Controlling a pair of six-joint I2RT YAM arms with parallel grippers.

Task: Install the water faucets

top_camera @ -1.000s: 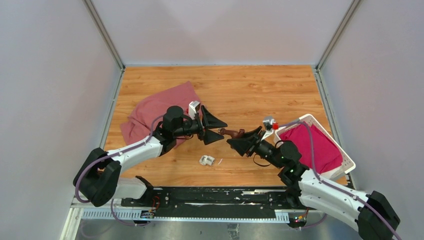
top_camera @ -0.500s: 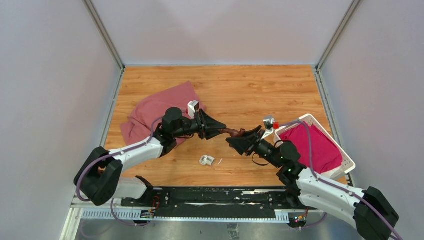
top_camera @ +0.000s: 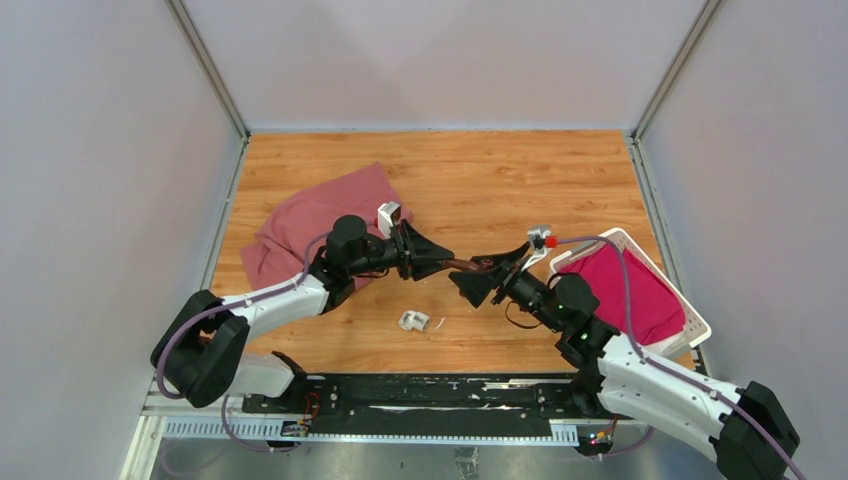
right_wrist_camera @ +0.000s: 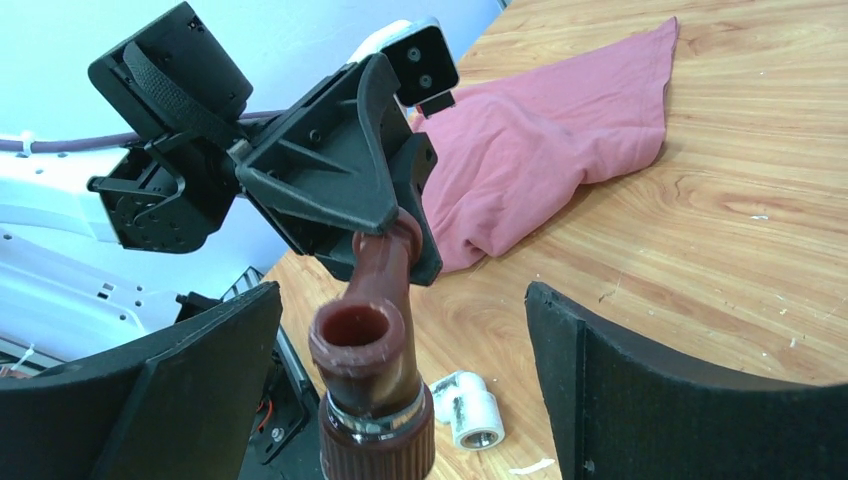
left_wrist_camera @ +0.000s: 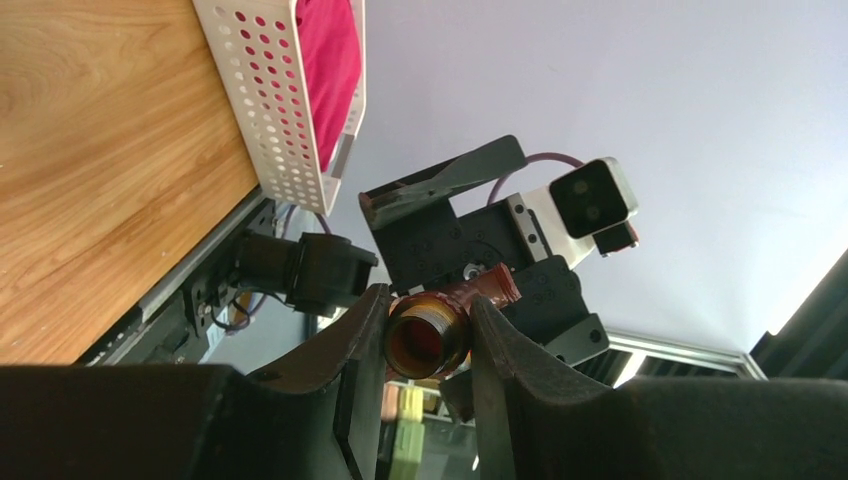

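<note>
The dark reddish-brown water faucet [top_camera: 465,265] hangs in mid-air between the two arms, above the wooden table. My left gripper [top_camera: 447,262] is shut on its threaded end [left_wrist_camera: 428,335], one finger on each side. My right gripper [top_camera: 488,270] is open, its pads [right_wrist_camera: 215,360] standing wide of the faucet's ribbed cap and silvery ring [right_wrist_camera: 372,400] without touching. The small white pipe fitting [top_camera: 413,321] lies on the table below, nearer the front edge, and shows under the faucet in the right wrist view [right_wrist_camera: 470,410].
A pink-red cloth [top_camera: 315,225] lies crumpled at the left, behind my left arm. At the right edge a white perforated basket [top_camera: 640,250] holds a deeper red cloth [top_camera: 625,290]. Grey walls close in the table on three sides.
My left gripper moved in and shut on the faucet's threaded end. My right gripper, which had held the faucet, has opened wide and let go of it.
</note>
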